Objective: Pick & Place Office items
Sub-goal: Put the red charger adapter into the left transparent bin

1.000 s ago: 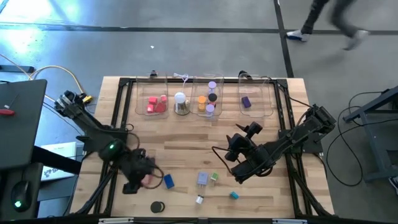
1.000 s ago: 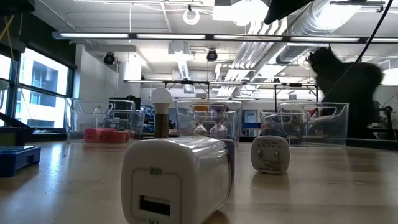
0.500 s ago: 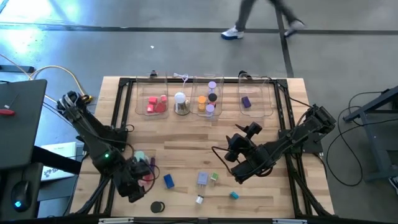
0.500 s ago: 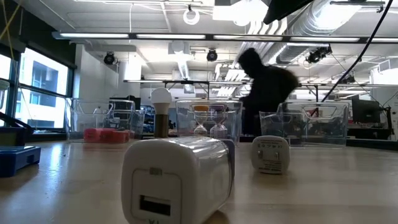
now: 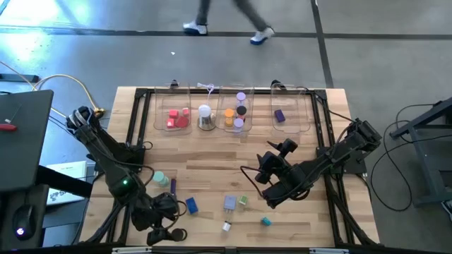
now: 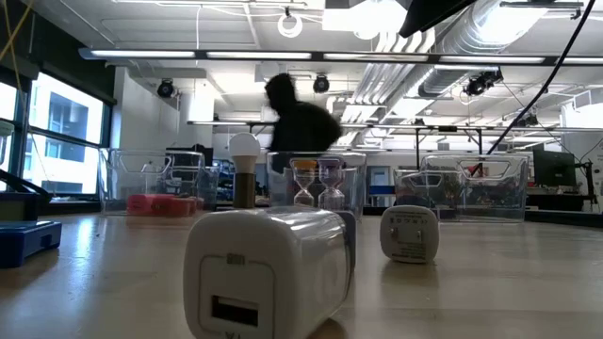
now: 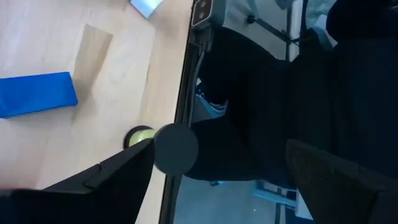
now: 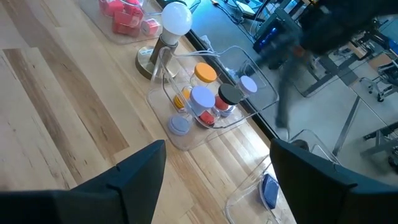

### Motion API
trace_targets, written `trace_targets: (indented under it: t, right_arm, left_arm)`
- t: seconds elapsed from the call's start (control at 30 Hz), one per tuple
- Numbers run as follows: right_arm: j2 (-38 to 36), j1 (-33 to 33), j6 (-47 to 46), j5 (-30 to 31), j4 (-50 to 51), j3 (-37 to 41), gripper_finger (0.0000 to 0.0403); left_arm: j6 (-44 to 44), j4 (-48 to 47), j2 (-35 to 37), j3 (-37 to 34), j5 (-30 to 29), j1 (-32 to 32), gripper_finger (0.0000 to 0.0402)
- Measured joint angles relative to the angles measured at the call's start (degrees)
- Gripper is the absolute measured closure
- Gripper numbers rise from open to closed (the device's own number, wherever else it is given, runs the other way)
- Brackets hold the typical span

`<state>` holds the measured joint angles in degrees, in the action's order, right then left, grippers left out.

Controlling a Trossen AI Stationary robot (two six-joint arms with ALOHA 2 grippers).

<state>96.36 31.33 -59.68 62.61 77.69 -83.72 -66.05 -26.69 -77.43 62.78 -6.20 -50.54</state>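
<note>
Beside the blue block [image 5: 191,205], my left gripper [image 5: 164,231] spreads wide over the black disc [image 7: 176,148]; I'd centre, then close.

Red pieces [image 5: 177,118], orange and purple cylinders [image 5: 234,113] and a purple block [image 5: 280,116] sit in clear bins [image 5: 291,128]; a blue block [image 5: 191,205] lies nearer.

The pale wooden plank table [image 5: 212,152] looks smooth and matt. Clear glossy plastic bins [image 5: 233,109] catch the light. The white dome bulb [image 8: 176,18] shines above its metallic base. The black disc [image 7: 176,148] looks matt.
</note>
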Motion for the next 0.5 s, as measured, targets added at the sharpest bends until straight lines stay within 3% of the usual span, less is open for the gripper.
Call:
trace_targets:
  t: [0.17,0.5]
  right_arm:
    - [0.0,0.0,0.0,0.0,-0.15,0.01,0.0125]
    - [0.0,0.0,0.85,0.01,-0.25,0.02,0.0125]
  left_arm:
    - [-3.84,-0.46,-1.7,0.0,-0.04,0.03,0.005]
    - [-31.6,-13.91,-3.52,0.0,5.97,1.94,0.005]
